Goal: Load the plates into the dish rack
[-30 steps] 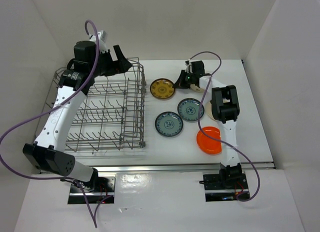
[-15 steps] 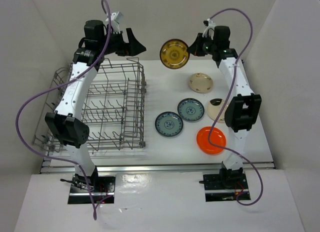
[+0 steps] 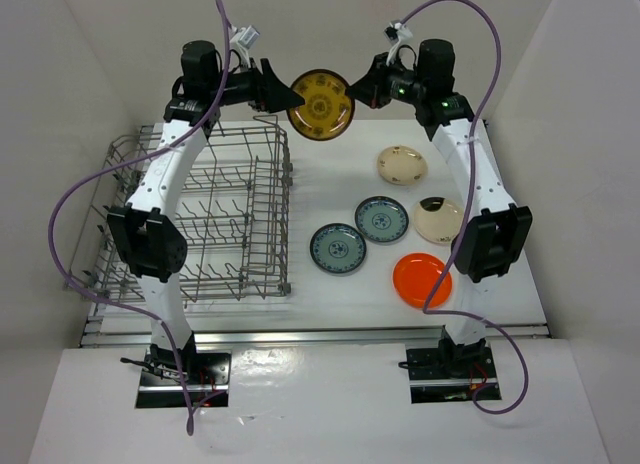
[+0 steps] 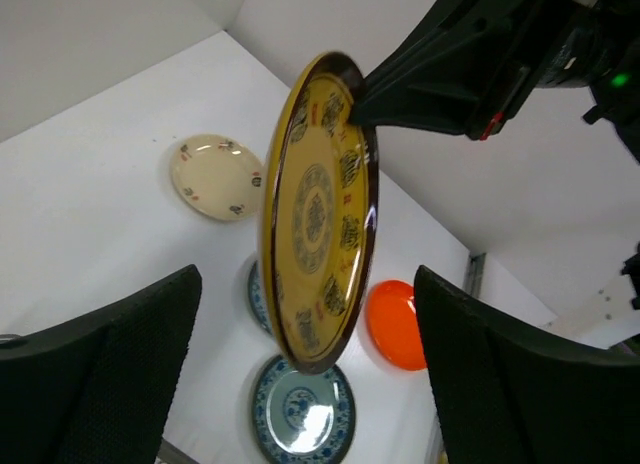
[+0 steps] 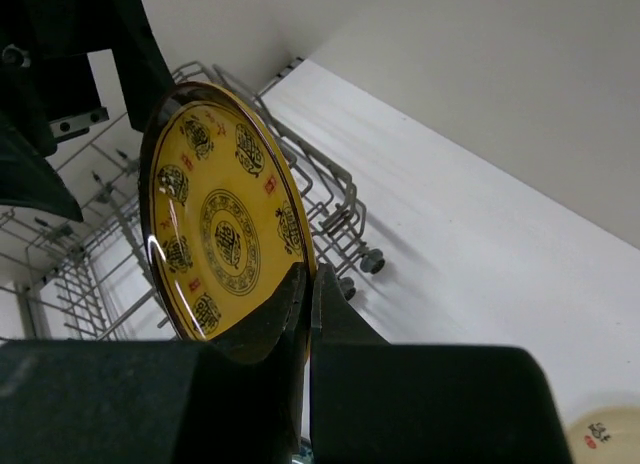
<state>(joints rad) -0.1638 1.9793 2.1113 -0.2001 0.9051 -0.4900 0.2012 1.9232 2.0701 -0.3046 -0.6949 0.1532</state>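
My right gripper (image 3: 366,87) is shut on the rim of the brown-yellow patterned plate (image 3: 320,105) and holds it upright in the air past the far right corner of the grey wire dish rack (image 3: 200,219). The plate also shows in the right wrist view (image 5: 225,234) and the left wrist view (image 4: 320,209). My left gripper (image 3: 281,92) is open, its jaws either side of the plate's left edge without touching. On the table lie two cream plates (image 3: 402,165) (image 3: 438,221), two blue-green plates (image 3: 381,219) (image 3: 338,248) and the orange plate (image 3: 420,280).
White walls close in the table at the back and both sides. The rack fills the left half of the table; no plates show in it. The loose plates lie in the right half.
My right gripper carried the yellow plate left, toward the rack. My left gripper moved right and now brackets the plate's left edge.
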